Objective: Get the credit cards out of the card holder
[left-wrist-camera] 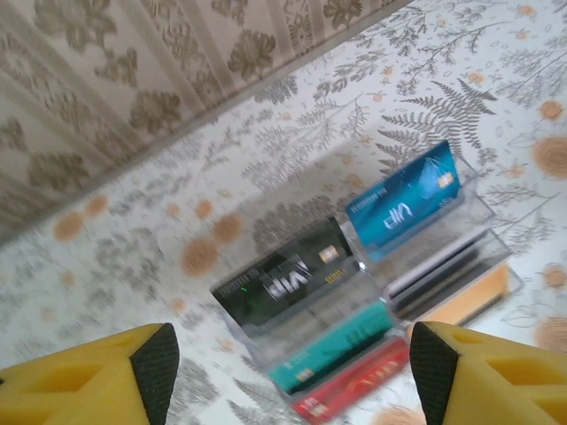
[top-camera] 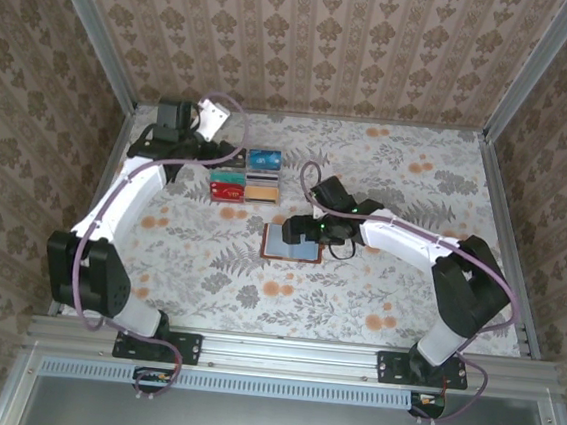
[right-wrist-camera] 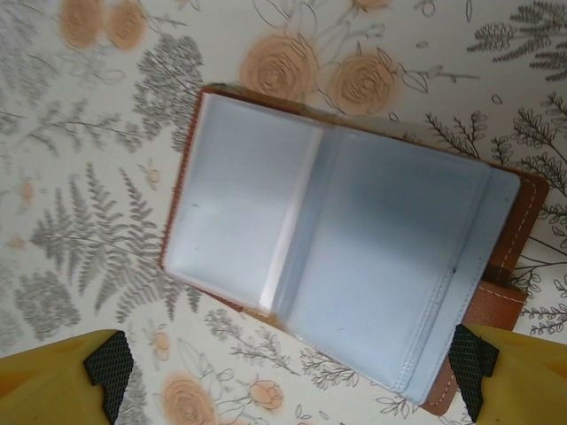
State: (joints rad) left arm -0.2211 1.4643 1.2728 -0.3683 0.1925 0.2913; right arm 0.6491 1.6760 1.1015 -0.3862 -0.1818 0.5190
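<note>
My left pincer is open above the clear tray, where the credit cards sit in its compartments. My right pincer is also open, over the card holder, which lies unfolded on the flowered counter, blue-grey lining up

Brown card holder lying open, credit cards standing nearby
</note>
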